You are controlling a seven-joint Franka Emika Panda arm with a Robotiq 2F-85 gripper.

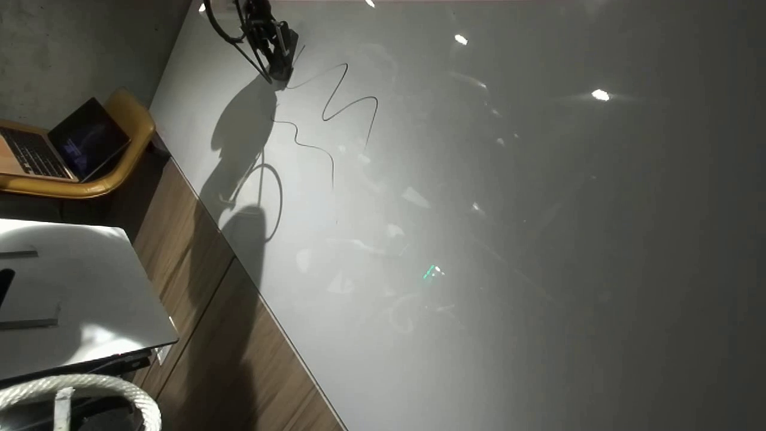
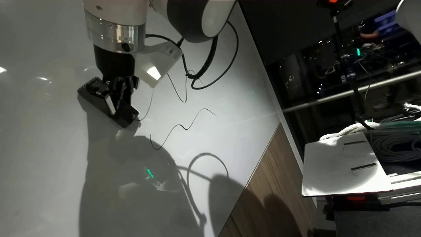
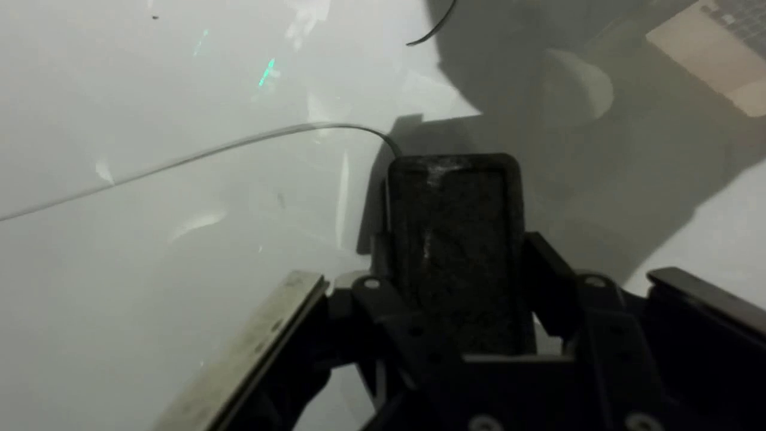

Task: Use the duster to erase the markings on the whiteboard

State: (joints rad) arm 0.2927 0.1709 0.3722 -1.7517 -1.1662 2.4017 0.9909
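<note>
Whiteboard [image 1: 508, 335]: very large, flat, glossy, pale grey; dotted with bright glints, partly shaded;
Duster [image 3: 458, 239]: dark grey oblong block, corners rounded, pale smudges on its face; clasped by its long sides, over the whiteboard; contact unclear;
Zigzag marking [image 1: 333, 91]: thin, dark, sharply bent; one end shows just beside the duster in both exterior views;
Wavy marking [image 1: 310, 146]: thin, dark, gently curved; near the zigzag marking, apart from the duster

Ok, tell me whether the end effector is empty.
No, in the wrist view the end effector has the duster clamped between its jaws.
</note>
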